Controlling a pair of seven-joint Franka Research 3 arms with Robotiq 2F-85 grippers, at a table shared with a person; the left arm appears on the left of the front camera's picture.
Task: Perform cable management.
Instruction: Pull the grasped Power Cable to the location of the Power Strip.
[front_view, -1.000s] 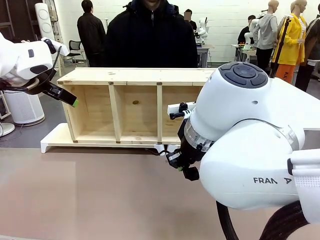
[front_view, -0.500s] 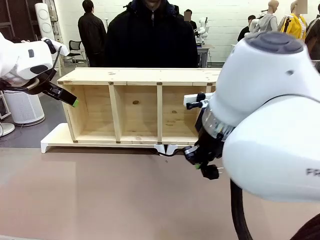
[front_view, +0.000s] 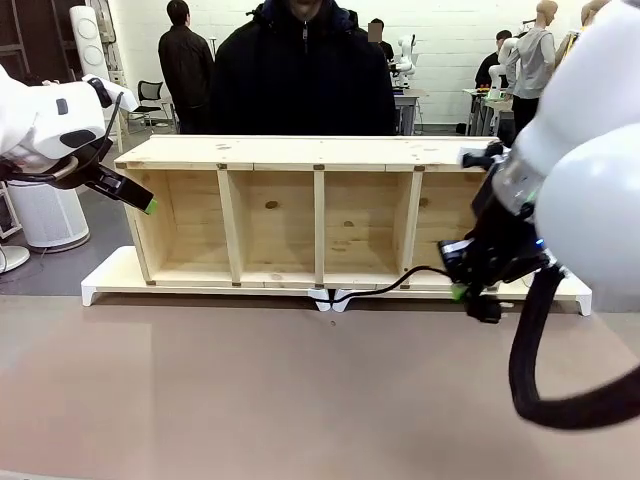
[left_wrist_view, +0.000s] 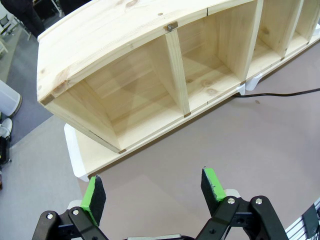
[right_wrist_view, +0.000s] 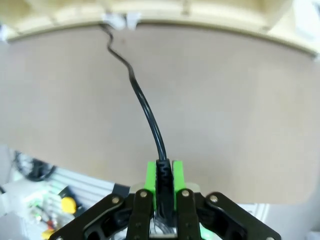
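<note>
right gripper (right_wrist_view: 163, 172): pinched tight on the ribbed end of the cable (right_wrist_view: 145, 107) | left gripper (left_wrist_view: 152, 192): wide apart, holding nothing, up by the wooden shelf (left_wrist_view: 150, 75) | cable: low over the table (front_view: 200, 400), from the shelf's front foot across to the right gripper | feel: likely light, thin, bendy, floppy | best hold: thick ribbed end, not the skinny middle

The brown table (front_view: 200, 400) bears a white base (front_view: 105, 280) holding a four-bay wooden shelf (front_view: 280, 152).

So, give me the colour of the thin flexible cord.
Black cord, clearest in the right wrist view.
</note>
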